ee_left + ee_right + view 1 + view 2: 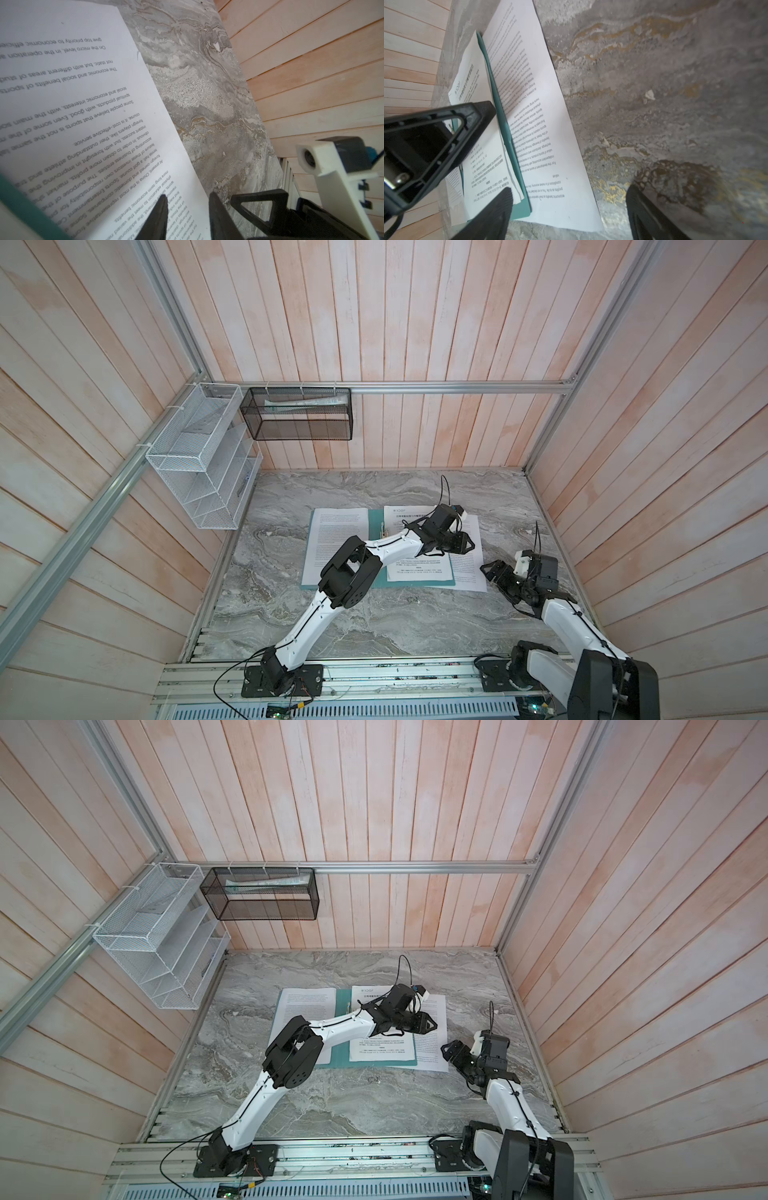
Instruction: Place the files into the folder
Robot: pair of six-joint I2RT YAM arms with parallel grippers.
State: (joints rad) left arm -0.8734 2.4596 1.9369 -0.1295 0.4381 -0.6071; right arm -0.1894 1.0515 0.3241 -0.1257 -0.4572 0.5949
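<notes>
Loose sheet point(469, 560): I see it half under the folder point(376, 580), long axis toward the rear wall.
Left end effector point(467, 542): directly above it, narrowly parted, empty.
Right end effector point(492, 570): wide, empty, beside its outer edge.

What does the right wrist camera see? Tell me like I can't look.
White printed papers lie on a grey marble table, one tucked under a green folder. The right pincer is open above them.
</notes>
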